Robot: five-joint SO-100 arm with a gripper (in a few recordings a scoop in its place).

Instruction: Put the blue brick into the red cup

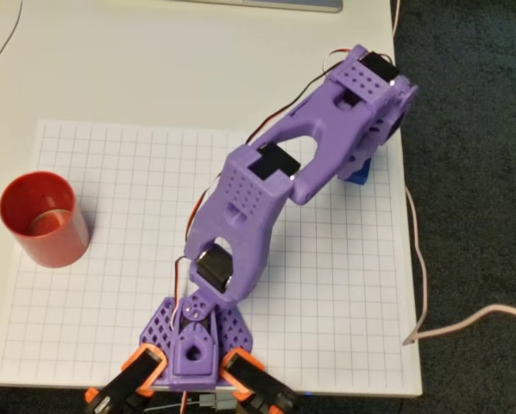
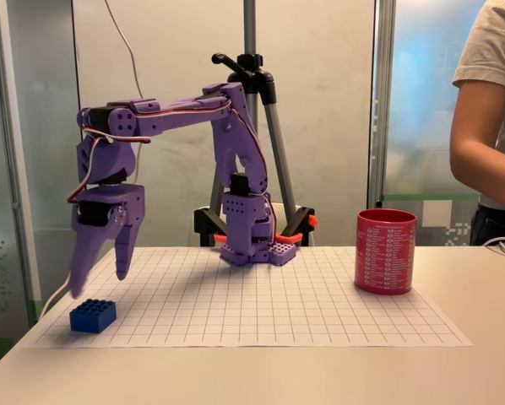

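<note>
We're pre-grasp, 0 of 2 steps done. Gripper point(image 2: 105, 274) hangs just above the blue brick point(image 2: 93, 315), fingers spread, pinching nothing. Brick sits on the grid mat point(image 2: 261, 304), near-left corner in the fixed view. Red cup point(image 2: 386, 251) stands well apart at the mat's right edge. Left: grab, carry, drop.

Office-like lab: glass partitions point(image 2: 421, 101), tripod point(image 2: 251, 76)
</note>
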